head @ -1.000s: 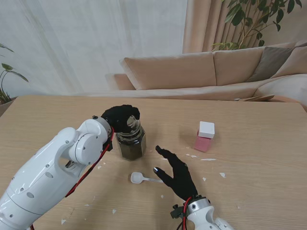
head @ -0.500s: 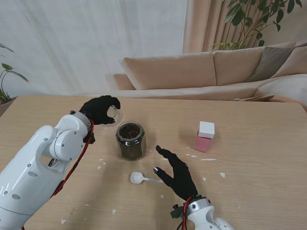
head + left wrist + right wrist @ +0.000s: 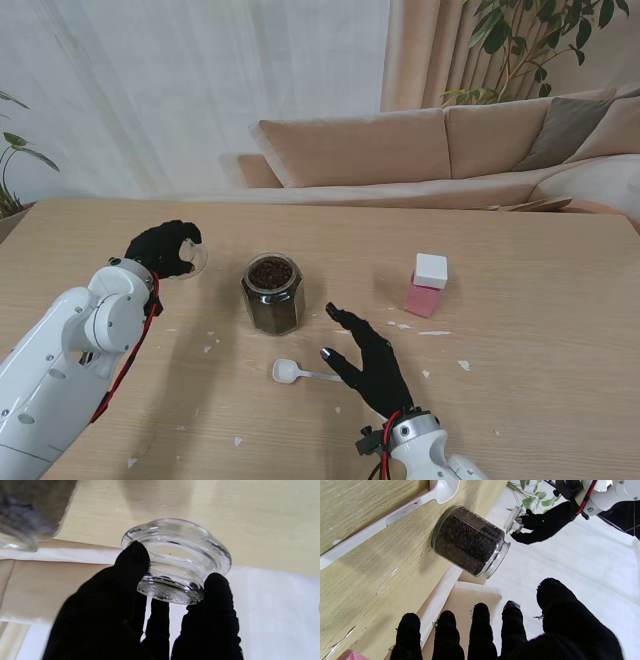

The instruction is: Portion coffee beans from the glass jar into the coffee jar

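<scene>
– What do we see from the stand?
– Our left hand (image 3: pixel 165 249) grips the glass lid (image 3: pixel 190 258) left of the open glass jar (image 3: pixel 271 293) of beans. The coffee jar (image 3: pixel 428 285) – pink, white-capped – stands to the right. Our right hand (image 3: pixel 368 362) hovers with fingers spread, holding nothing, beside the white scoop (image 3: pixel 298 373).
– And the left wrist?
– Fingertips (image 3: pixel 135 560) pinch the lid (image 3: pixel 175 557) over the table (image 3: pixel 262 525).
– The right wrist?
– Spread fingers (image 3: pixel 480 630), the jar (image 3: pixel 470 541) full of beans, the scoop (image 3: pixel 395 517) near it.
</scene>
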